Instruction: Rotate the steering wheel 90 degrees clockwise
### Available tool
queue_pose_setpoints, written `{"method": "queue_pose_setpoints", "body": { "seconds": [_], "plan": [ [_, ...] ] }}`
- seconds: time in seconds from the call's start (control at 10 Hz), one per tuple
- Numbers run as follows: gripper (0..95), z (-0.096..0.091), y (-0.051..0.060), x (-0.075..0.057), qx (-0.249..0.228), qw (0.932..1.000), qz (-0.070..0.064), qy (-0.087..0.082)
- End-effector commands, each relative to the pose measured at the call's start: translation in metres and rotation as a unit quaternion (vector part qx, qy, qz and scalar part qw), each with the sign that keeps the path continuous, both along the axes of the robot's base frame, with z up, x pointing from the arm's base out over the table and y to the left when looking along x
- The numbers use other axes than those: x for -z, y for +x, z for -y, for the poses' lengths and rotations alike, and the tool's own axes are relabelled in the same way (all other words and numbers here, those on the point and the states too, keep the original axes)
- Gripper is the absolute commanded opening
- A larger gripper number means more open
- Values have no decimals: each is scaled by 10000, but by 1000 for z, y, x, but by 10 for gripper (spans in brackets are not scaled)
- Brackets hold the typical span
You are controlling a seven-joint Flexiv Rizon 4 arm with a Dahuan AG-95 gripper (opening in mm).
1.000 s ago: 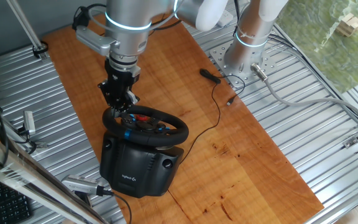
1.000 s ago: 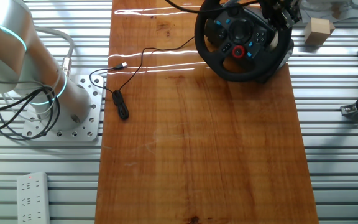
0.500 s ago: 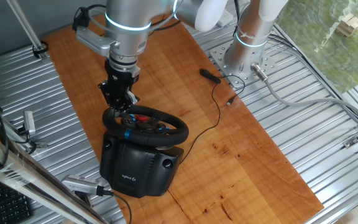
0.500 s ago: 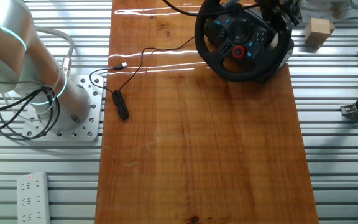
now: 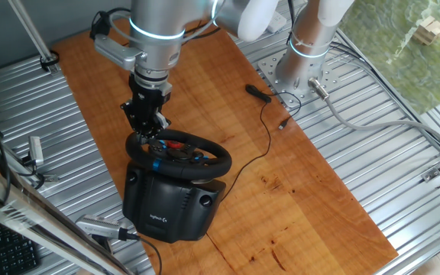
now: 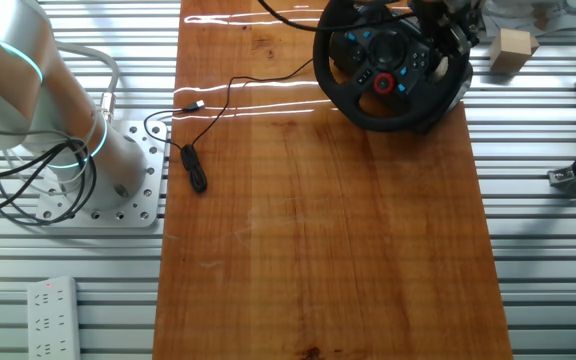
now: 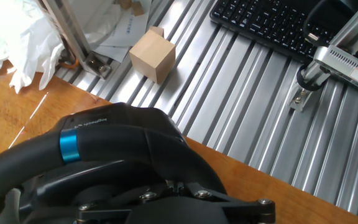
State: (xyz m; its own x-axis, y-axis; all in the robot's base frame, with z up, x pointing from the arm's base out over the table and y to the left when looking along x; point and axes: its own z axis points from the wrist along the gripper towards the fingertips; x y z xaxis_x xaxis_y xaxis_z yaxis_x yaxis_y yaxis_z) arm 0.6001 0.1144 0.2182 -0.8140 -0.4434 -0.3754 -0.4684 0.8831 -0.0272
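Observation:
The steering wheel [image 5: 205, 156] is a black round rim with red and blue hub buttons, mounted on a boxy black base [image 5: 170, 206] at the near end of the wooden board. Its blue strip [image 5: 156, 164] sits on the near-left rim. My gripper [image 5: 145, 131] comes down onto the rim's far-left part and looks shut on it. In the other fixed view the wheel [image 6: 388, 112] faces the camera and the gripper [image 6: 450, 22] is at its upper right. In the hand view the rim [image 7: 123, 146] and blue strip [image 7: 69, 146] fill the lower left, and my gripper [image 7: 169, 185] is dark against it.
A wooden block [image 7: 154, 55] and a keyboard [image 7: 272, 25] lie on the metal slats beyond the wheel. A black cable with a plug [image 5: 258, 93] crosses the wooden board [image 5: 296, 183]. The arm's base [image 5: 300, 72] stands at the board's far right.

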Motion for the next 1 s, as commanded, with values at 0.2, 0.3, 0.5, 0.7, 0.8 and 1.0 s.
{"method": "queue_pose_setpoints", "body": {
  "seconds": [0.2, 0.3, 0.5, 0.7, 0.8, 1.0],
  "plan": [
    [0, 0, 1, 2, 8, 10000, 5, 10],
    [0, 0, 0, 4, 12, 10000, 8, 18],
    [0, 0, 0, 7, 10, 10000, 25, 32],
    [0, -1, 1, 8, 10, 10000, 28, 37],
    [0, -1, 1, 9, 12, 10000, 28, 37],
    [0, -5, 3, 12, 19, 10000, 25, 32]
  ]
}}
